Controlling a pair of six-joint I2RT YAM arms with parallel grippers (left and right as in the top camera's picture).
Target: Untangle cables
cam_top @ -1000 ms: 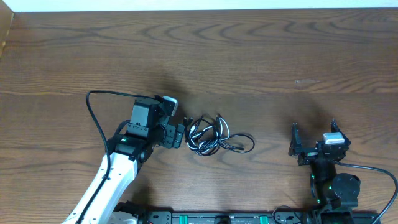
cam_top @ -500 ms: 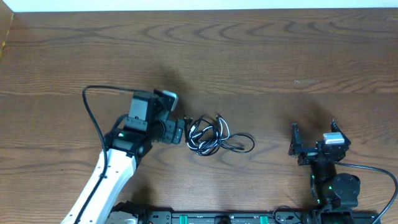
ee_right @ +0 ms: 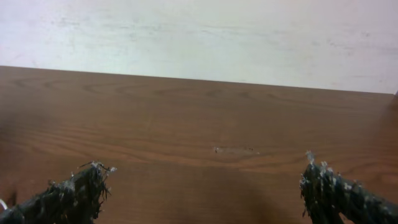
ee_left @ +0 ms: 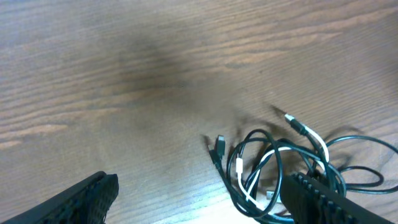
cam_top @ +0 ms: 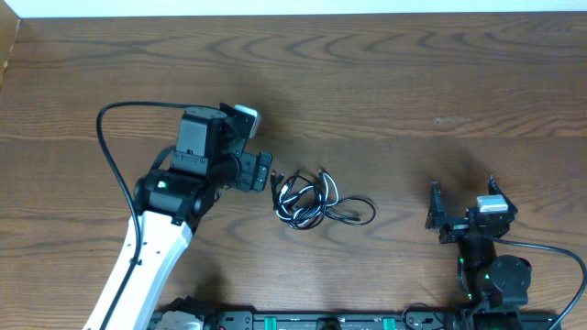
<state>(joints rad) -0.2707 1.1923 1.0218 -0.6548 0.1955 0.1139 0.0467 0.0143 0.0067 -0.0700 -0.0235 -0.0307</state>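
Note:
The cables point(cam_top: 312, 200) lie in one tangled bundle on the wooden table, black loops wound with a white cord, and one black loop trails to the right. My left gripper point(cam_top: 266, 171) is open just left of and slightly behind the bundle. In the left wrist view the cables point(ee_left: 283, 165) lie at the lower right, partly under the right finger point(ee_left: 323, 200), and the left gripper point(ee_left: 202, 199) holds nothing. My right gripper point(cam_top: 462, 198) stands open well to the right of the bundle, and the right gripper point(ee_right: 205, 193) sees mostly bare wood, with a bit of white cable at the lower left edge.
The black cable of the left arm point(cam_top: 115, 137) loops out over the table to the left. The table's far edge point(cam_top: 293, 13) meets a white wall. A rail with the arm bases point(cam_top: 321, 321) runs along the near edge.
My left arm has raised its gripper near the bundle's left edge. The cables and the right arm have not moved.

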